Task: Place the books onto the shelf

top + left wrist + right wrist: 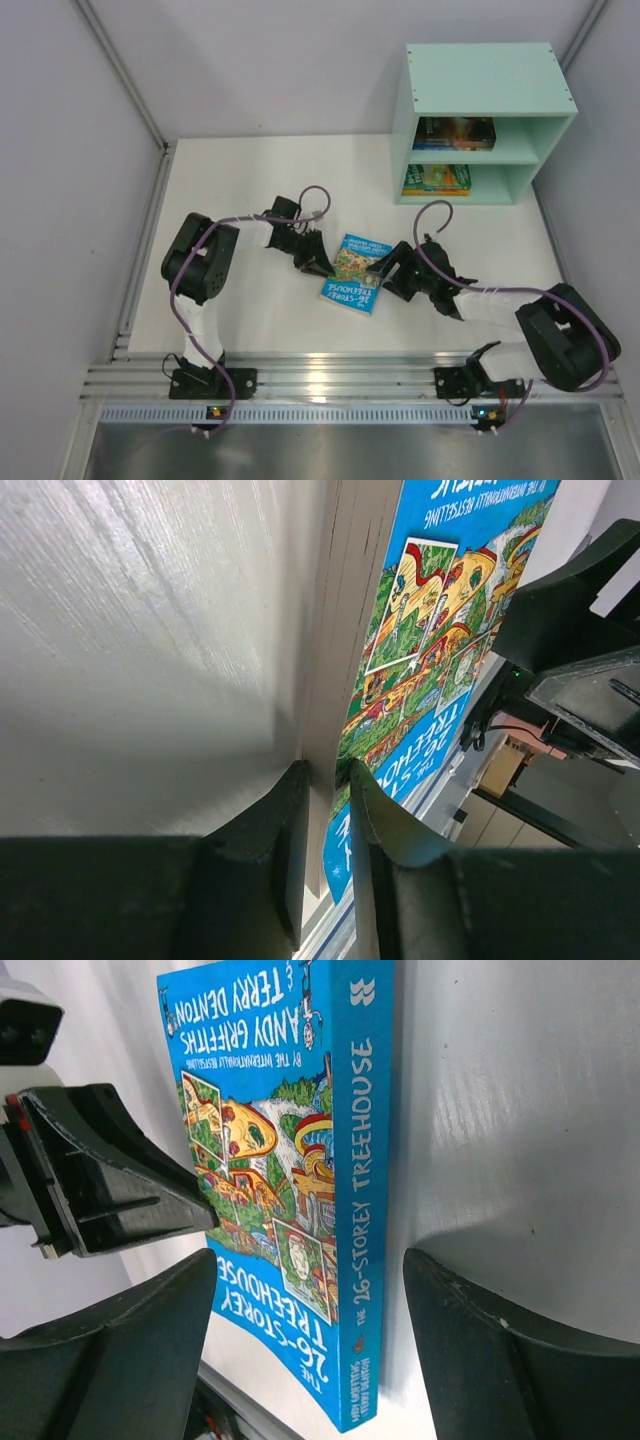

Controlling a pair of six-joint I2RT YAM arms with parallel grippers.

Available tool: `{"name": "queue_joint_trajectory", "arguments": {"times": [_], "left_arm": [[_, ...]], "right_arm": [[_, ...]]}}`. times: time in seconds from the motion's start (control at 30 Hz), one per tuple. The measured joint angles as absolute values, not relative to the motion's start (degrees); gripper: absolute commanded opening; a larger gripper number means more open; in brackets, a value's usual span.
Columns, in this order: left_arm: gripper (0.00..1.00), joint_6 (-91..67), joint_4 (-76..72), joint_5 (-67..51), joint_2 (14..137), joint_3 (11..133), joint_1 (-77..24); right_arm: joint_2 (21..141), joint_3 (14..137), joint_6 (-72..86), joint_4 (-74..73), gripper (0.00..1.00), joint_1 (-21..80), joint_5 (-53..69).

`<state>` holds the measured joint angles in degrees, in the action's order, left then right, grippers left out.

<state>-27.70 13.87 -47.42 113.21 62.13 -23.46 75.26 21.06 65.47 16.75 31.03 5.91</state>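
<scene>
A blue paperback (pixel 355 272), "The 26-Storey Treehouse", lies in the middle of the white table between both grippers. My left gripper (pixel 315 262) is shut on its page edge. In the left wrist view the pages (pixel 325 680) sit squeezed between the two fingers (pixel 290 820). My right gripper (pixel 310 1350) stands open, one finger on each side of the book's spine (pixel 362 1210), touching neither side. The mint-green shelf (pixel 480 90) stands at the back right. It holds books in its upper compartment (pixel 455 133) and its lower compartment (pixel 437 179).
Grey walls close in the table (pixel 240 180) at the left, back and right. An aluminium rail (pixel 340 375) runs along the near edge by the arm bases. The left gripper's black body (pixel 100 1170) shows in the right wrist view.
</scene>
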Motion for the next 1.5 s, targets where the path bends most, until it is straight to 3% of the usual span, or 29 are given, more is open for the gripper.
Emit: {"name": "queue_joint_trajectory", "arguments": {"times": [0.23, 0.53, 0.7, 0.73, 0.87, 0.9, 1.1, 1.13, 1.27, 1.5], "left_arm": [[0.01, -28.67, 13.08, -49.65, 114.37, 62.13, -22.9], [0.01, -28.86, 12.73, -51.0, 114.98, 62.13, -22.46], [0.03, -29.3, 12.38, -51.83, 115.26, 62.13, -22.24], [0.04, -29.45, 12.36, -51.83, 115.26, 62.13, -22.22], [0.26, -29.74, 12.58, -51.81, 115.22, 62.22, -22.31], [0.38, -29.85, 12.91, -51.64, 115.11, 62.37, -22.52], [0.66, -30.06, 19.27, -43.53, 110.56, 66.0, -22.35], [0.99, -30.0, 20.8, -41.8, 109.3, 67.72, -21.96], [0.99, -29.63, 24.82, -37.45, 104.6, 74.54, -20.88], [0.99, -29.58, 27.53, -34.87, 95.68, 76.66, -20.78]], "right_arm": [[80.44, 20.99, 71.44, 24.27, 0.73, 31.03, 8.16], [86.11, 14.9, 73.93, 40.82, 0.45, 31.0, 11.88], [92.77, 10.9, 76.82, 54.89, 0.13, 31.0, 14.06], [94.02, 10.07, 77.58, 58.06, 0.0, 31.0, 14.15], [97.95, 7.14, 80.53, 67.42, 0.0, 30.92, 14.26], [98.1, 6.42, 81.1, 68.49, 0.0, 30.46, 14.26], [92.55, 2.48, 82.26, 69.78, 0.0, 23.59, 16.12], [90.13, 2.28, 82.15, 69.19, 0.0, 21.61, 16.16], [78.3, 2.28, 81.1, 62.89, 0.0, 17.39, 15.05], [49.5, 7.09, 70.91, 24.75, 0.0, 15.0, 8.91]]}}
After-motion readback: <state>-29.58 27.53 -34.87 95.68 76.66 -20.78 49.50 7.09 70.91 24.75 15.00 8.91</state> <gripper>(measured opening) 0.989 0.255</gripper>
